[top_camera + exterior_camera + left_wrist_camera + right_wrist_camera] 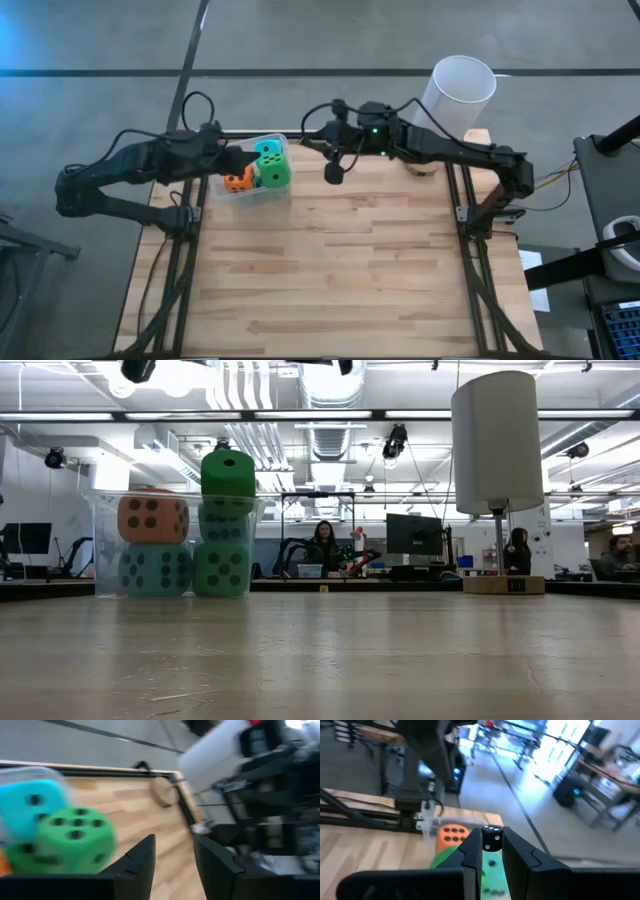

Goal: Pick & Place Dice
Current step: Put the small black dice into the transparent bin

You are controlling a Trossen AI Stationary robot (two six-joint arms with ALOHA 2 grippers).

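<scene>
**A:** Start at the left hand [237, 160]. What is it doing?

**B:** It's spread and pinching nothing; its own camera shows bare worktop [350, 270] between the two fingers [142, 865]. It sits at the 9 o'clock side of the clear tub [222, 190], just beside the wall, at about 10 o'clock on the worktop.

**A:** And the dice?

**B:** All but a small black one are in that tub, stacked. From table height, an orange die [153, 517] rests on a teal die [155, 570]. Next to them, a top green die [228, 473] caps a column and stands above the rim.

**A:** What could go wrong?

**B:** I'd worry about that top die. It's perched high, so a hand brushing the wall or the column could topple it out. The tub looks light, so a sideways nudge might also slide or tip it.

**A:** Which way do they point?

**B:** They're cubes, so there's no long axis. Most sit square, faces level. The top green one shows several pips upward and seems slightly turned against the tub.

**A:** The right hand [334, 172]?

**B:** It hangs at 12 o'clock, apart from the tub. It holds the small black die. The white cylinder [460, 88] is at 1 o'clock.
</scene>
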